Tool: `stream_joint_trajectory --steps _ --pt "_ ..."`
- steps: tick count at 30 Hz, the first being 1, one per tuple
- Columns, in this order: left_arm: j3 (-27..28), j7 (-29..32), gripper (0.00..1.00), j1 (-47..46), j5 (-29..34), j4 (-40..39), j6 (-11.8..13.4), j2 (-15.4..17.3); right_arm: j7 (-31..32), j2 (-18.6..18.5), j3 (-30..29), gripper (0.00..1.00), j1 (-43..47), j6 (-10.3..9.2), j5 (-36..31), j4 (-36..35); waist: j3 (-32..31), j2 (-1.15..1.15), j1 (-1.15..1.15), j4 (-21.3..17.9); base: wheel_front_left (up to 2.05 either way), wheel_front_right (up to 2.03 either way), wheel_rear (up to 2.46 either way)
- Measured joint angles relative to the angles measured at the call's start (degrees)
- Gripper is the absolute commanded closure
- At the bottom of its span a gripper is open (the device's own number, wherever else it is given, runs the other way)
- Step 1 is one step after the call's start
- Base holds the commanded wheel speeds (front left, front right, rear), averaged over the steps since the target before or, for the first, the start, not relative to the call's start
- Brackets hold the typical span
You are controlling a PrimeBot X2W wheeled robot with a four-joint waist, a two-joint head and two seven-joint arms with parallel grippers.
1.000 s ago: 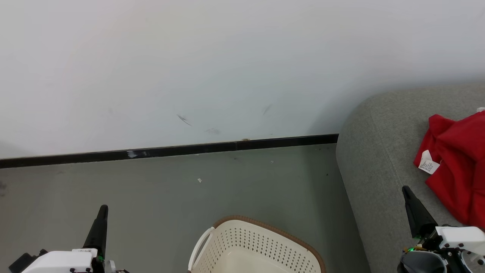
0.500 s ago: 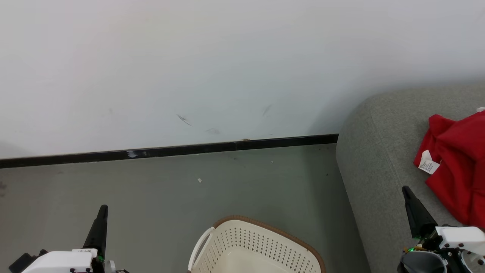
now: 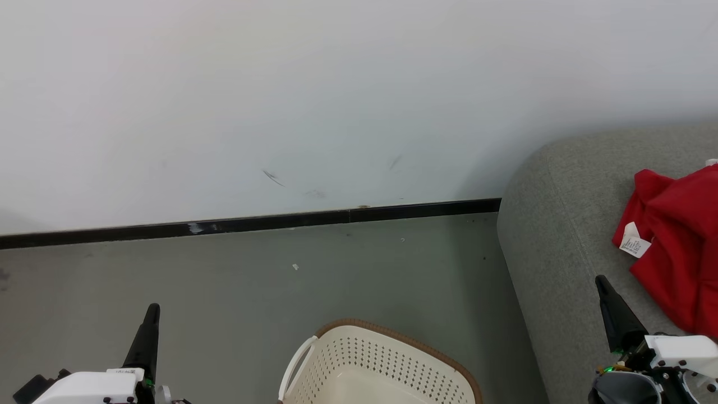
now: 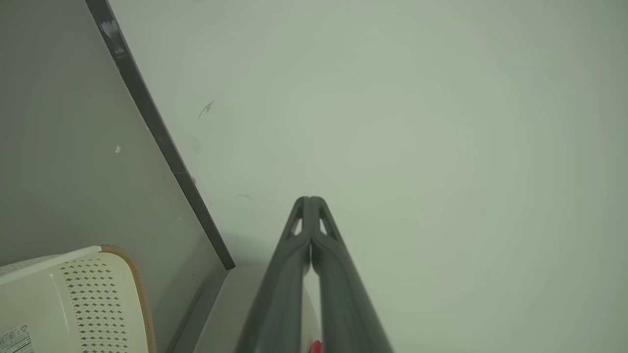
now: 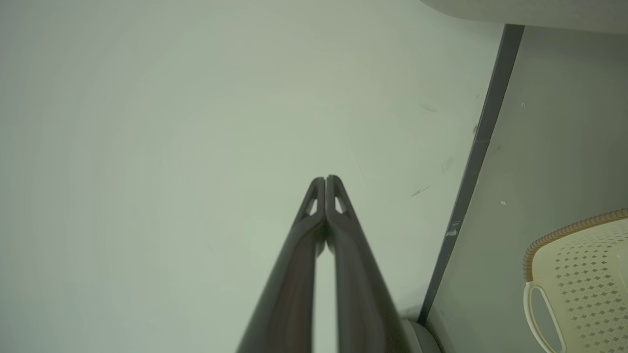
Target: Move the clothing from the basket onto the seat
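Left gripper (image 3: 152, 308): lower left of the head view, fingers pressed together, holding nothing
Basket (image 3: 387, 359): bottom centre, standing on the floor (image 3: 224, 269)
Seat (image 3: 561, 224): right side, just beside the basket
Red clothing (image 3: 679, 241): right edge, lying on the seat
Right gripper (image 3: 601, 280): lower right, over the seat, fingers closed together, empty

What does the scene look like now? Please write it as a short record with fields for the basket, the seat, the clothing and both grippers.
basket: cream-white, perforated, brown rim, on the floor; no clothing in the part that shows
seat: grey fabric, right of the basket, by the wall
clothing: red garment with a white tag, lying on the seat
left gripper: shut, empty, left of the basket
right gripper: shut, empty, by the seat, apart from the garment
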Motion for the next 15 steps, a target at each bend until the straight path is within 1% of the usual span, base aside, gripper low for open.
stream_joint_trajectory --steps 15 --pt "0.01 0.0 1.0 -0.01 0.0 0.03 -0.01 -0.01 0.0 -0.01 0.01 1.0 0.0 0.0 0.0 0.0 0.0 0.0 0.0 0.0 0.0 0.0 0.0"
